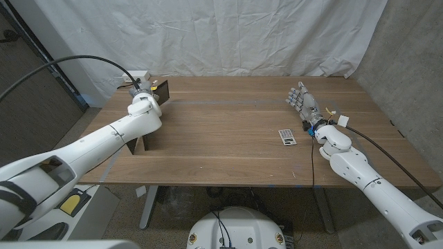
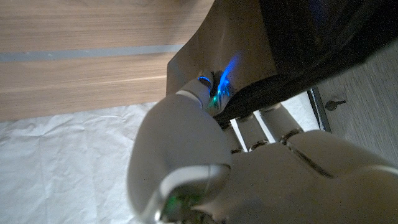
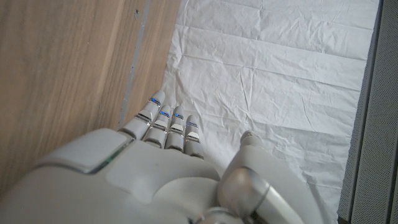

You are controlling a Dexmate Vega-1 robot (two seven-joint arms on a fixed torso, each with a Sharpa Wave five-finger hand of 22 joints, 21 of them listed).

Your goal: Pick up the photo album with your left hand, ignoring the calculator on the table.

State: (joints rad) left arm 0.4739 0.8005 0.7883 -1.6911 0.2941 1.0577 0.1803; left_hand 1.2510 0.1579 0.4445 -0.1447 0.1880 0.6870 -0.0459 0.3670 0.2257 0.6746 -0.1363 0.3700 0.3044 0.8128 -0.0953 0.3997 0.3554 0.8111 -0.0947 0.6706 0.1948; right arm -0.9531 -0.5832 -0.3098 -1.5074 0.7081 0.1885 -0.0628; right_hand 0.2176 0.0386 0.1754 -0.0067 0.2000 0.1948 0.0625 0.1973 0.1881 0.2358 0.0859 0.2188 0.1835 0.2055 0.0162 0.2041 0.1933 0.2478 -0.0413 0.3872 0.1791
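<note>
At the upper left of the head view, the left hand (image 1: 142, 102) was closed around the photo album (image 1: 163, 90). The album sat right at the hand, sticking out toward the middle of the picture, near the far left corner of the table (image 1: 221, 149). It looked lifted a little off the wood, but that was hard to tell. In the left wrist view, the fingers (image 2: 273, 121) were curled under the album's (image 2: 311, 43) edge and the thumb pressed on its side. The album was deep and hollow, with a dark face and a brown cover. Its long side seemed to run across the hand. The next move would likely be just lifting it higher.

Further right, the calculator (image 1: 287, 136) lay flat on the table, well apart from the album. The right hand (image 1: 304, 105) stood near it with its fingers straight and apart, holding nothing.
</note>
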